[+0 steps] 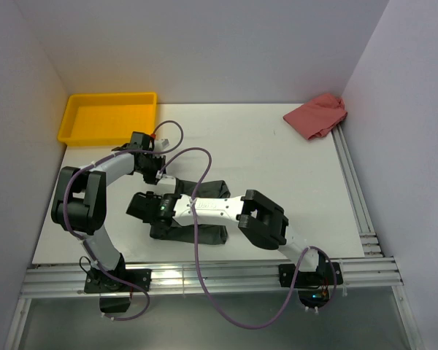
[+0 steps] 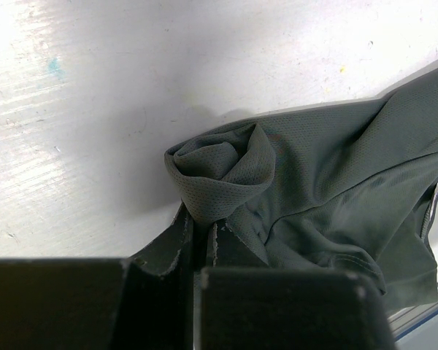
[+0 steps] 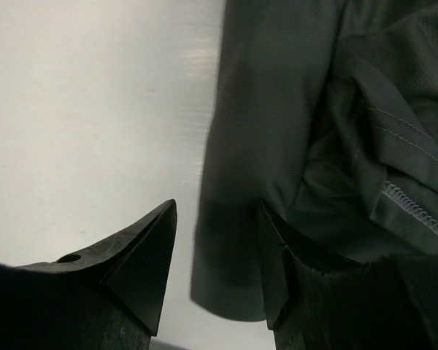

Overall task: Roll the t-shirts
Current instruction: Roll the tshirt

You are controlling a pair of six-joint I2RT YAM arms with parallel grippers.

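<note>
Charcoal-grey cloth: the t-shirt [image 1: 204,235] lies crumpled on the white table [image 1: 277,168], just toward 6 o'clock of centre in the overhead view, half hidden under both arms. The left gripper [image 2: 202,233] has its jaws pressed almost together, pinching a thin bit of fabric just below a small curled nub of shirt. The right gripper [image 3: 219,219] has its jaws spread, straddling the shirt's edge, one finger over bare table at 9 o'clock and the other over cloth at 3 o'clock.

A yellow tray [image 1: 106,117] sits at 10 o'clock and a pinkish-red cloth [image 1: 317,115] at 2 o'clock, both well apart from the shirt.

Likely risks: the left pinch looks shallow, so a pull could slip it free and let the nub uncurl. The right jaws may close on one loose layer, dragging the shirt instead of rolling it. The arms work close together and could bump.
</note>
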